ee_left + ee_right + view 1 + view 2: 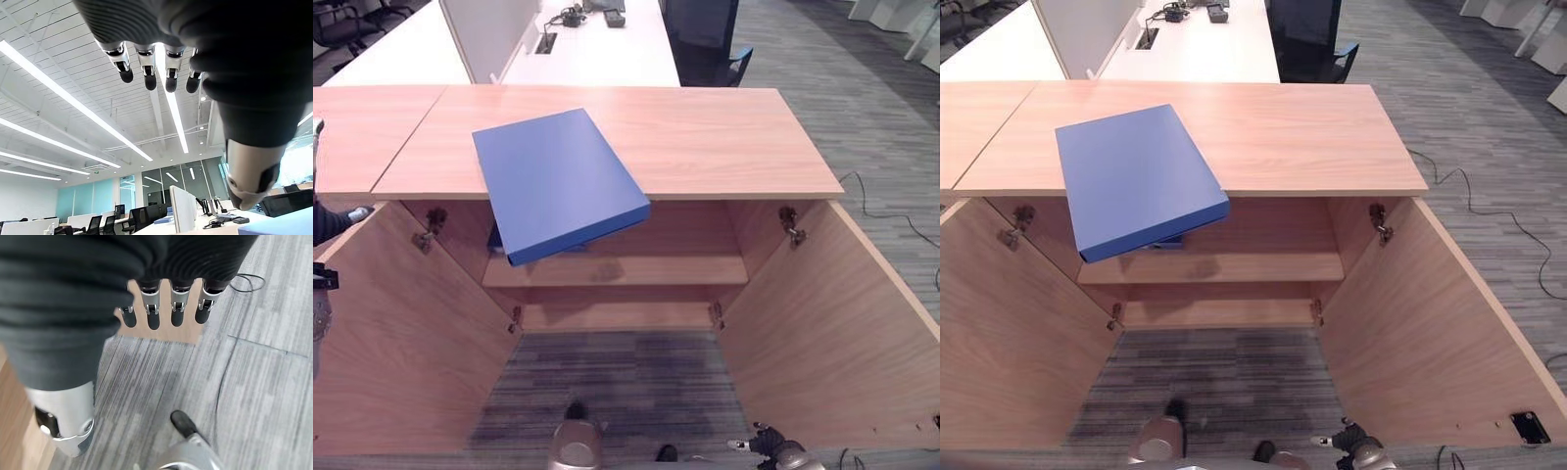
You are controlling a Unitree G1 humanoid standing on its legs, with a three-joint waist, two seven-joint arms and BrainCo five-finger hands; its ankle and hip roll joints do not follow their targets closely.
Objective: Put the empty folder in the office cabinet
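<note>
Blue folder (558, 181) lies flat on the cabinet top (724, 137), its near corner hanging out past the front edge over the open cabinet (617, 284). Neither hand on it. Left hand (161, 58) is up and pointed at the ceiling, fingers straight and relaxed, holding nothing; a corner of the folder shows low past its thumb. Right hand (166, 308) hangs low, aimed at the carpet (254, 396), fingers straight, empty too; it shows at the bottom edge of the head view (773, 446), well below and to the right of the folder.

Step in hand looks like the reach for the folder, not yet started. Best bet: bring a hand up to the overhanging corner, thumb under and fingers on top, pinch the free edge, slide it off toward the robot, then tip it level and feed it in onto the shelf (636, 269). Left hand is nearer the folder; the right would have to cross farther.

In the way: both doors, left door (401, 323) and right door (842, 323), swung wide open, flanking the hands, so the arms must come in between them. Something blue sits on the shelf right under the folder's overhang, partly hidden, can't tell what; leave room for it. Beyond the cabinet: white desks (587, 44), a dark chair (705, 39), well clear of either hand.
</note>
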